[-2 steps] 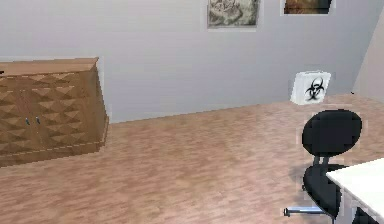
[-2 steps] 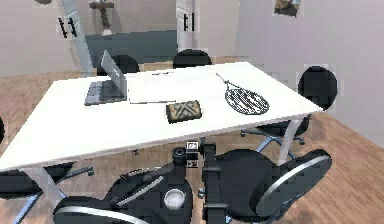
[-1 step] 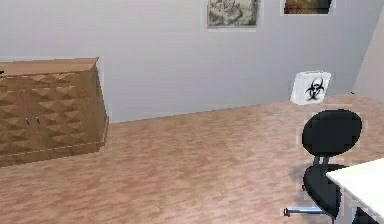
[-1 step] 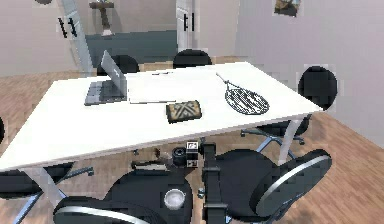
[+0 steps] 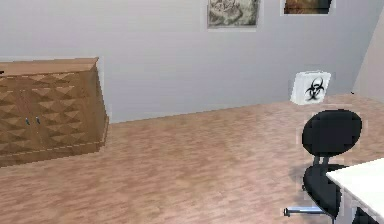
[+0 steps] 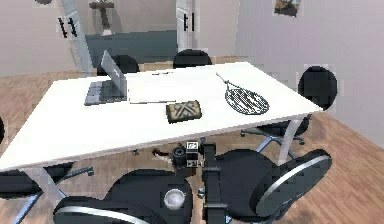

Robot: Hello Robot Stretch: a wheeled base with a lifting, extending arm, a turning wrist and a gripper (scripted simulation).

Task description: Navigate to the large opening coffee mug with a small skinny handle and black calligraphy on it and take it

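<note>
You're at the search stage, and where the mug stands can't be told from here: the table [image 6: 60, 120] carries a laptop [image 6: 105, 85], a pouch [image 6: 183, 110] and a tennis racket, none of them a mug. Turn the base slowly and check other surfaces, such as the cabinet [image 5: 50, 105]. Keep the gripper [image 6: 182, 155] clear of the chair [image 6: 150, 190]. You can't tell whether its jaws grip anything.

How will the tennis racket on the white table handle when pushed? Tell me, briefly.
The racket is mostly an open strung frame, so it is probably light. Its rounded head could let it roll or pivot rather than travel straight. It lies flat on the smooth white table, so it would likely slide easily.
</note>
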